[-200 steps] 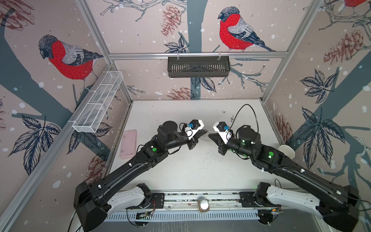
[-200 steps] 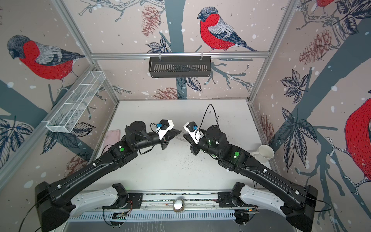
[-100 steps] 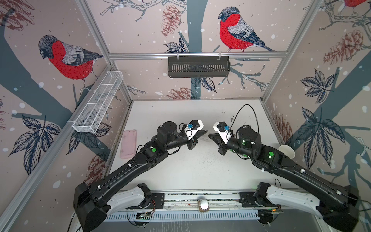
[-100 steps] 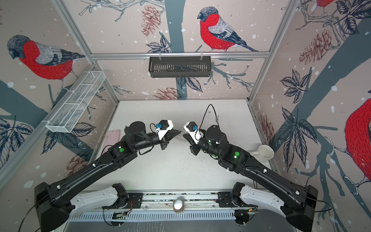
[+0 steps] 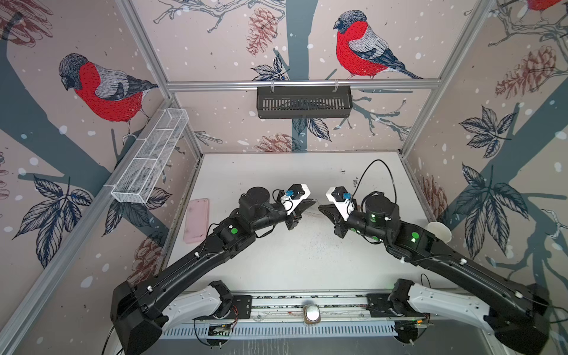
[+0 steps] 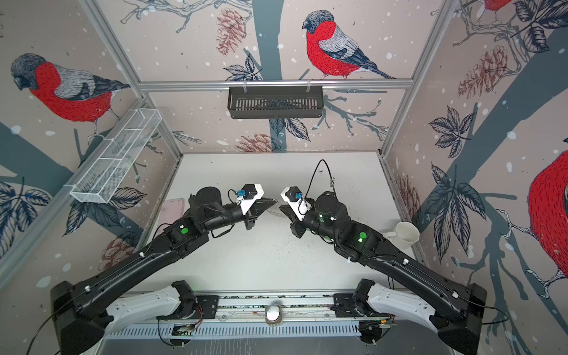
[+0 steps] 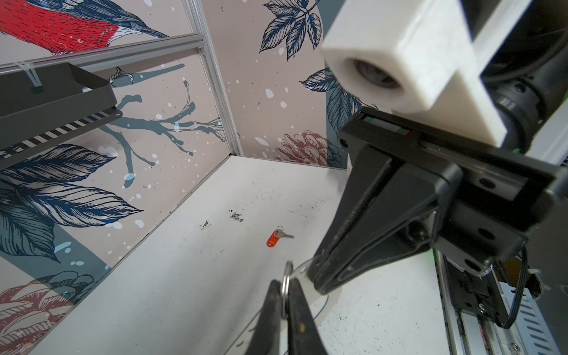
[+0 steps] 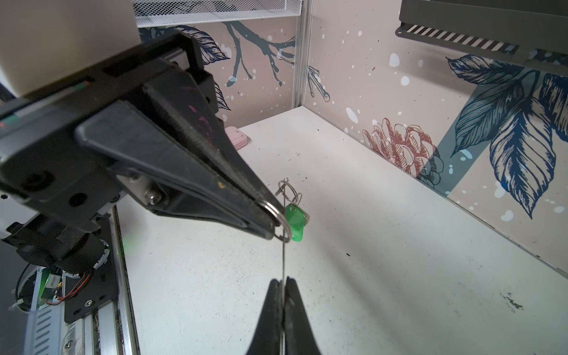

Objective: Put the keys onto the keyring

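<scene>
Green-tag key (image 8: 294, 222) seems hung; left claw (image 5: 313, 202) pinches a ring (image 7: 287, 275), right claw (image 5: 321, 209) at 3 o'clock clamps keyring (image 8: 283, 258). Next, likely: red-tag key (image 7: 274, 238).

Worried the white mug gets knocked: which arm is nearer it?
Right. The right arm passes just beside the white mug at the right edge of the table; the left arm is across the table, on its left half.
</scene>
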### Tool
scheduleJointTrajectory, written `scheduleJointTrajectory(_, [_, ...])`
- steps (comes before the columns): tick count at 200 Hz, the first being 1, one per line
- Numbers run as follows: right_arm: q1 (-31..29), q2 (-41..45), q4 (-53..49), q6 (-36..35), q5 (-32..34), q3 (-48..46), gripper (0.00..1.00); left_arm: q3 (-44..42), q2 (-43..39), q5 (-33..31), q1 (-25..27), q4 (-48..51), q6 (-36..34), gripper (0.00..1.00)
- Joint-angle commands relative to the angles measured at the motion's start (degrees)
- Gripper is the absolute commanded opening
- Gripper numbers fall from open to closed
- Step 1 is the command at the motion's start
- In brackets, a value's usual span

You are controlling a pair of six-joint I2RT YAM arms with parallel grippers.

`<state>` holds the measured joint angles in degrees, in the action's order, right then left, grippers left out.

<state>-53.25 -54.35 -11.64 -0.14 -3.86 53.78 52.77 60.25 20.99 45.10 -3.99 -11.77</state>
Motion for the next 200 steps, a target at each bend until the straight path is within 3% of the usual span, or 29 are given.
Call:
scheduleJointTrajectory(1, [-0.07,0.43,2.49,0.23,0.18,0.44,0.00,-0.13,-0.27,-1.13,-0.10,-1.23,0.61,0.09])
scheduleJointTrajectory(56, [-0.05,0.38,2.41,0.23,0.03,0.46,0.00,-0.40,-0.57,-1.11,-0.10,-1.46,0.68,0.09])
scheduleJointTrajectory(128, [-0.18,-0.31,2.18,0.06,-2.23,0.02,0.00,-1.14,-0.97,0.43,-0.10,-2.80,0.39,0.00])
scheduleJointTrajectory(153, [-0.42,-0.24,2.12,-0.43,-3.23,-0.32,0.27,-0.87,-0.67,0.45,-0.10,-2.16,-0.21,0.00])
scheduleJointTrajectory(200, [-0.62,3.86,3.04,-1.26,-2.86,-1.29,0.37,0.92,0.48,2.20,-0.10,0.51,-2.16,0.00])
